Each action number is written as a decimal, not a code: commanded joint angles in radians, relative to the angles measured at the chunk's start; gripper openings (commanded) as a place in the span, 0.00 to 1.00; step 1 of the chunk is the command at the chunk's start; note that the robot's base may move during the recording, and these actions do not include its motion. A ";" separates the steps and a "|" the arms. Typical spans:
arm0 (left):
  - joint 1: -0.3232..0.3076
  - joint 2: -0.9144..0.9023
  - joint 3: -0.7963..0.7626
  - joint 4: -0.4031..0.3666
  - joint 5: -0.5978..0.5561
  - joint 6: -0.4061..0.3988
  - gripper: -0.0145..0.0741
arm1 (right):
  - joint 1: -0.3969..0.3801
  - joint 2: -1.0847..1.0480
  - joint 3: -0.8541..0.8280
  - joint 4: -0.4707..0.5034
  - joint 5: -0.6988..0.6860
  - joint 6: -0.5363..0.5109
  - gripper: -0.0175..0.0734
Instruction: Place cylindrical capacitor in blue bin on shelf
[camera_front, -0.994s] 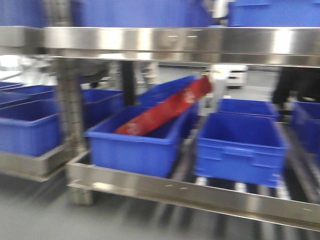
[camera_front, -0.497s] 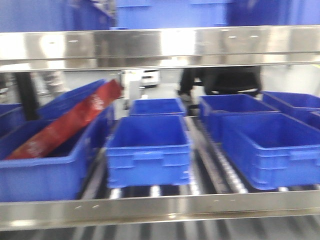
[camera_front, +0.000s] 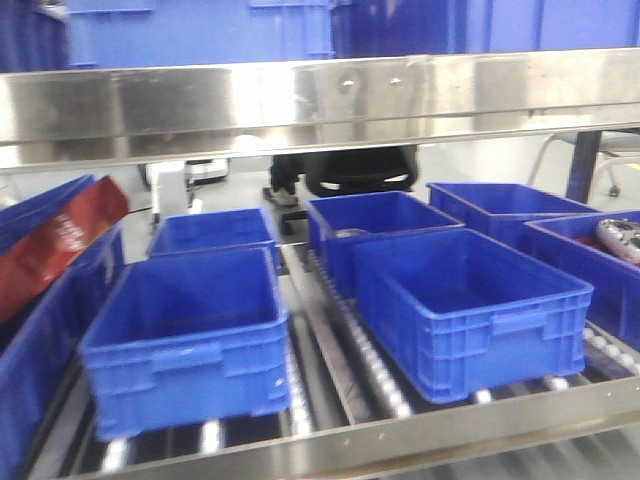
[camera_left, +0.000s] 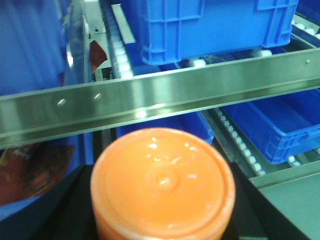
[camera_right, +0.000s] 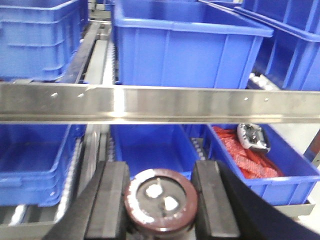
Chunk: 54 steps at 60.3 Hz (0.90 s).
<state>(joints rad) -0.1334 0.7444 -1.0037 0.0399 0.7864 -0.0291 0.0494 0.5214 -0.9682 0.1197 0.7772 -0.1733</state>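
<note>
The cylindrical capacitor (camera_right: 161, 200), dark brown with two pale terminals on its end, sits between the black fingers (camera_right: 107, 200) of my right gripper (camera_right: 161, 202), which is shut on it. Ahead of it runs the shelf's shiny steel rail (camera_right: 175, 102), with a blue bin (camera_right: 150, 145) below and another (camera_right: 185, 50) above. My left gripper (camera_left: 162, 200) is shut on an orange round-topped cylinder (camera_left: 162, 175), facing the shelf rail (camera_left: 175, 95). In the front view the shelf (camera_front: 300, 100) holds blue bins (camera_front: 190, 330) (camera_front: 470, 300) on roller tracks; neither gripper shows there.
A red packet (camera_front: 55, 245) leans in the far-left bin. A grey device (camera_right: 252, 137) lies on red parts in a lower right bin. A pale object (camera_front: 620, 238) sits in the far-right bin. A dark chair (camera_front: 360, 170) stands behind the shelf.
The front view has slid rightward along the shelf: the red packet and bins moved toward the left edge, and more bins came in on the right. The picture is sharper now.
</note>
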 joint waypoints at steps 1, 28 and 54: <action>-0.006 -0.003 -0.009 -0.002 -0.017 0.000 0.04 | 0.001 -0.003 -0.007 -0.007 -0.029 -0.003 0.01; -0.006 -0.003 -0.009 -0.002 -0.017 0.000 0.04 | 0.001 -0.003 -0.007 -0.007 -0.029 -0.003 0.01; -0.006 -0.003 -0.009 -0.002 -0.017 0.000 0.04 | 0.001 -0.003 -0.007 -0.007 -0.029 -0.003 0.01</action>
<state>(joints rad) -0.1334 0.7444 -1.0037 0.0399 0.7864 -0.0291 0.0494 0.5214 -0.9682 0.1197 0.7772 -0.1733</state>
